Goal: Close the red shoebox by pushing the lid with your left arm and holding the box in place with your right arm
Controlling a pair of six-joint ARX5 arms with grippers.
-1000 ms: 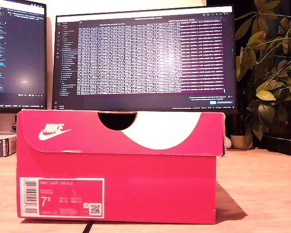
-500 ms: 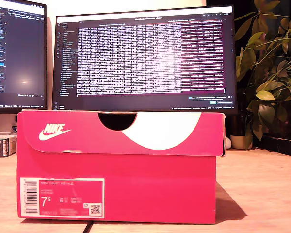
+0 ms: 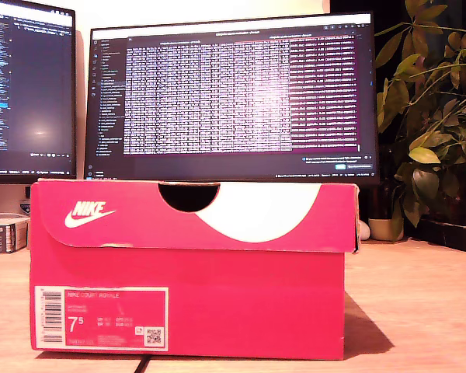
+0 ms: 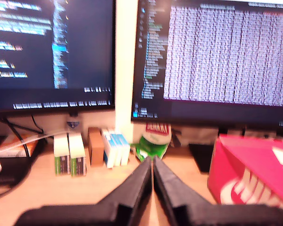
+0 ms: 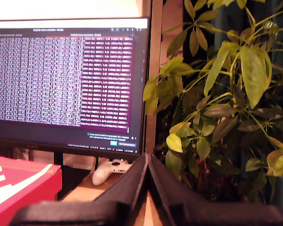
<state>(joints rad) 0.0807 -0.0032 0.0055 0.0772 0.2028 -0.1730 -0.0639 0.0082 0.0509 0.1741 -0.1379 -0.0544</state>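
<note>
Since a second ago the red shoebox (image 3: 190, 272) has shifted slightly toward the exterior view's right and sits a touch lower in that view; its lid (image 3: 194, 214) is down over the box. My first gripper (image 4: 152, 162) is clenched, its jaws pressed together on nothing, held above the wooden desk (image 4: 47, 188) with the box off to one side of it. My second gripper (image 5: 147, 160) is likewise clenched and empty, with a corner of the box (image 5: 19, 188) near it. Behind stand two lit monitors (image 3: 229, 93), small cartons (image 4: 70, 153), a white game controller (image 5: 108, 170) and a leafy potted plant (image 5: 217, 108).
</note>
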